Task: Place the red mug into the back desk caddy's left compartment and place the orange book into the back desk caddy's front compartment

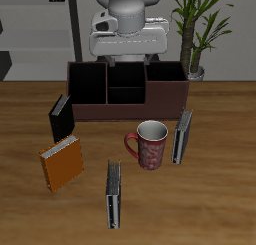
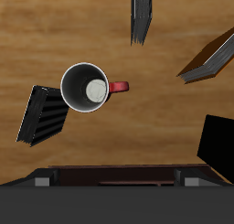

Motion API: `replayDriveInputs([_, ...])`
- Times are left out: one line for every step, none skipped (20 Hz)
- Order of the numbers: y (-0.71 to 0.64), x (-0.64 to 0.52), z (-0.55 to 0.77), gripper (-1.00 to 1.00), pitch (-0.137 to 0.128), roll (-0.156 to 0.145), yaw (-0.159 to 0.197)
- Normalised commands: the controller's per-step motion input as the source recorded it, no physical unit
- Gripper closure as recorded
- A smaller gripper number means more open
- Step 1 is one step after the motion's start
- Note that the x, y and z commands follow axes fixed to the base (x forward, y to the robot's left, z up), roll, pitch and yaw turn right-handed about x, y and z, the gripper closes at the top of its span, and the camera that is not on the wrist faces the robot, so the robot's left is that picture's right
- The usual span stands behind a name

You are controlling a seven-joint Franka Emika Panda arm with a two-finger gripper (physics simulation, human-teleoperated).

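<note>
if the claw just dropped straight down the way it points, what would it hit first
Probably bare table, beside the red mug on its handle side; the mug sits off centre in the wrist view. Depth is unclear, so a finger might clip the handle.

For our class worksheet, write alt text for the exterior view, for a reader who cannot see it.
A red mug stands upright on a wooden table among several books, an orange book standing nearby. Behind them sits a dark caddy, the robot arm above it.

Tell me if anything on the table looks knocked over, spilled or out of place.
Nothing looks spilled or damaged. The red mug stands upright on the table in front of the back desk caddy. The orange book stands upright on its edge rather than lying flat, as do the dark books nearby.
</note>
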Motion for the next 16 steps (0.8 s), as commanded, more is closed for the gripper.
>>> replayDriveInputs([0.19, 0.05, -0.10, -1.00, -0.066, 0.032, 0.257])
replayDriveInputs([0.04, 0.16, -0.02, -1.00, -0.056, -0.125, -0.032])
replayDriveInputs([0.18, 0.25, -0.15, -1.00, 0.064, 0.065, 0.034])
replayDriveInputs([0.01, 0.27, -0.01, -1.00, -0.008, -0.014, -0.091])
replayDriveInputs([0.07, 0.18, -0.04, -1.00, -0.047, -0.051, 0.000])
replayDriveInputs([0.12, 0.42, -0.03, -1.00, -0.076, -0.037, 0.031])
replayDriveInputs([0.01, 0.38, -0.15, -1.00, 0.051, -0.047, -0.154])
replayDriveInputs([0.12, 0.19, -0.16, -1.00, 0.045, 0.031, -0.059])
replayDriveInputs([0.09, 0.17, -0.10, -1.00, -0.041, 0.004, -0.010])
replayDriveInputs([0.10, 0.26, -0.19, -1.00, -0.082, -0.084, -0.028])
replayDriveInputs([0.15, 0.13, -0.18, -1.00, -0.117, -0.067, 0.101])
replayDriveInputs([-0.08, -0.07, 0.02, -1.00, 0.000, 0.000, 0.000])
replayDriveInputs([0.17, 0.31, -0.30, -1.00, -0.150, -0.015, -0.176])
replayDriveInputs([0.02, 0.14, -0.11, -1.00, 0.015, -0.056, 0.097])
replayDriveInputs([0.06, 0.31, -0.27, -1.00, -0.003, -0.013, -0.070])
replayDriveInputs([-0.02, 0.40, -0.34, -1.00, 0.000, -0.059, -0.183])
